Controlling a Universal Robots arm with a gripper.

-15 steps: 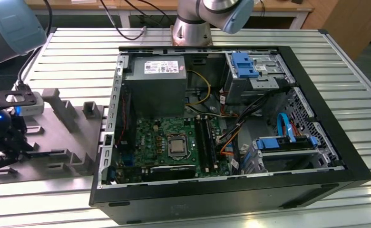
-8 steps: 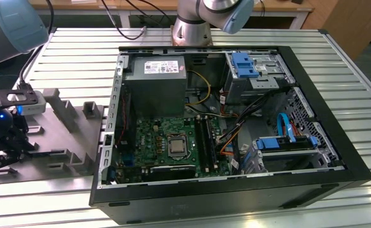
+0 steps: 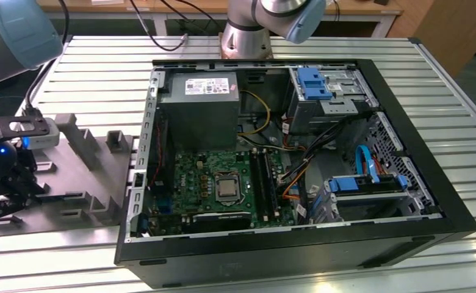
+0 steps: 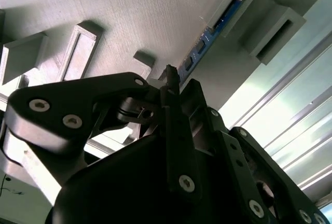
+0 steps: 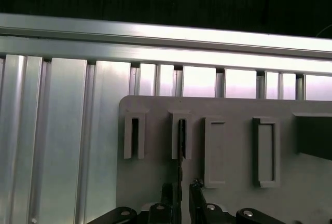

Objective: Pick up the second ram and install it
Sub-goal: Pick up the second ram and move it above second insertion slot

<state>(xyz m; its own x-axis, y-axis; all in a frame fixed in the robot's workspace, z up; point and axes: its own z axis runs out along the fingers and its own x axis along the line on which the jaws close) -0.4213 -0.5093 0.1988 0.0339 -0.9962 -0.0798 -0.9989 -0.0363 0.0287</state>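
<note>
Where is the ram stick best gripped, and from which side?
Grip the ram stick by its two flat faces at the free end, coming in along its length. It is thin, and its other end sits in a narrow slot of the gray holder.

Exterior view high above; both wrist views close over tray.

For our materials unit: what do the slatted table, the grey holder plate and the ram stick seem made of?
Table: bare metal, likely aluminium; bright ribbed sheen. Holder plate: matte grey plastic, perhaps printed; fine layer lines. Second ram: blue circuit-board laminate, probably.
</note>
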